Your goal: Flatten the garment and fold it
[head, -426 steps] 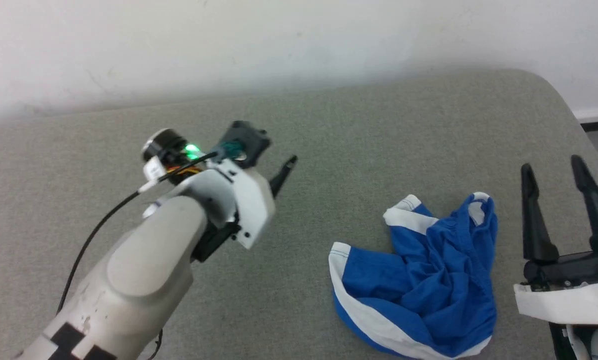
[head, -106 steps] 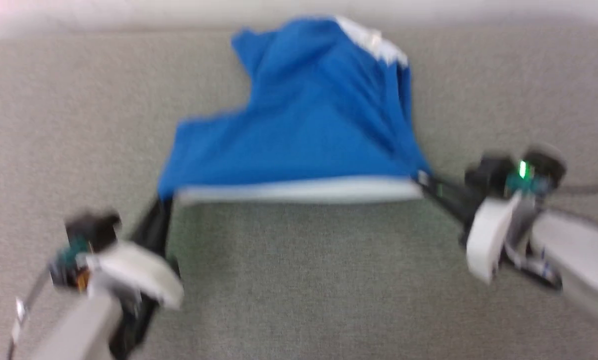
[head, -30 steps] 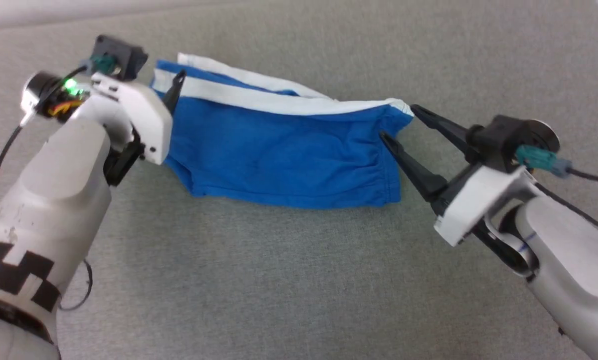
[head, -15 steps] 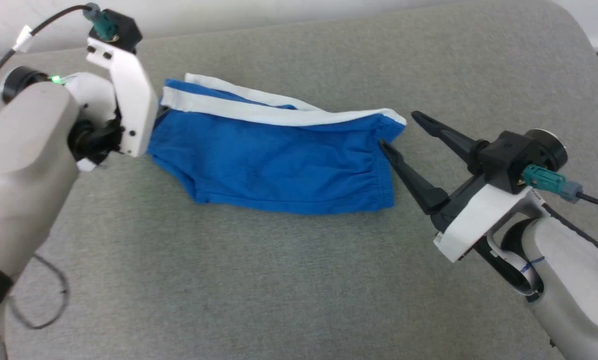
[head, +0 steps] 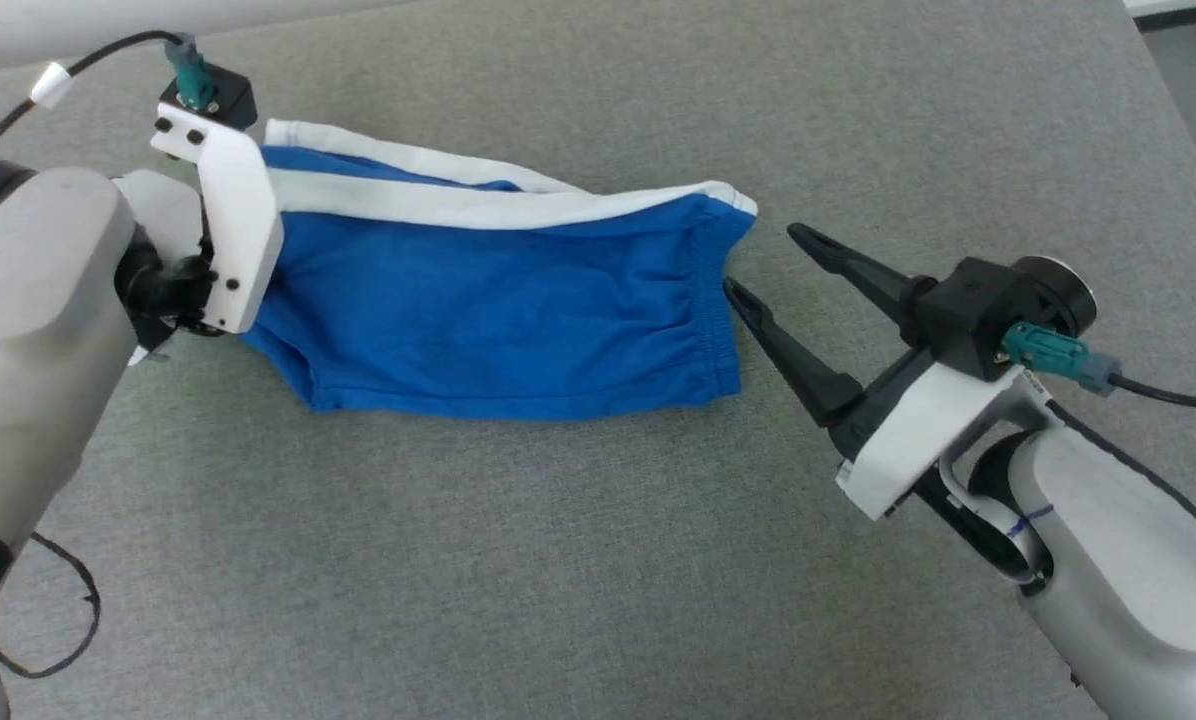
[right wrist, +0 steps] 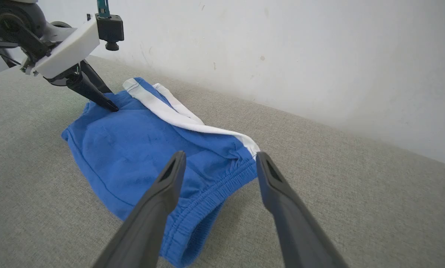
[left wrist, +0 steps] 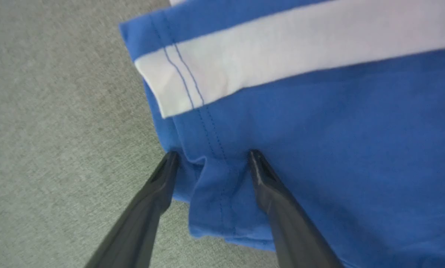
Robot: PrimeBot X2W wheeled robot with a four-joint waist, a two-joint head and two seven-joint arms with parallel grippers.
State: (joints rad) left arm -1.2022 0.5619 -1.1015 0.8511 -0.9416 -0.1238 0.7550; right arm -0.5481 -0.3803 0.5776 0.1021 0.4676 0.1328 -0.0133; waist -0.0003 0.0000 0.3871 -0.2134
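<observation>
Seconds ago the shorts hung stretched between my two claws; now they lie spread on the grey woven cushion. At the left the soft, bright blue knit ends in a double-stitched hem, crossed by a broad white stripe; at the right the elastic waistband puckers. Behind runs a scuffed white wall. My left claw points down at the hem, fingers spread, tips on the cloth with a small blue fold bunched between them. My right claw slants in low from the right, fingers wide apart just beside the waistband, gripping nothing.
</observation>
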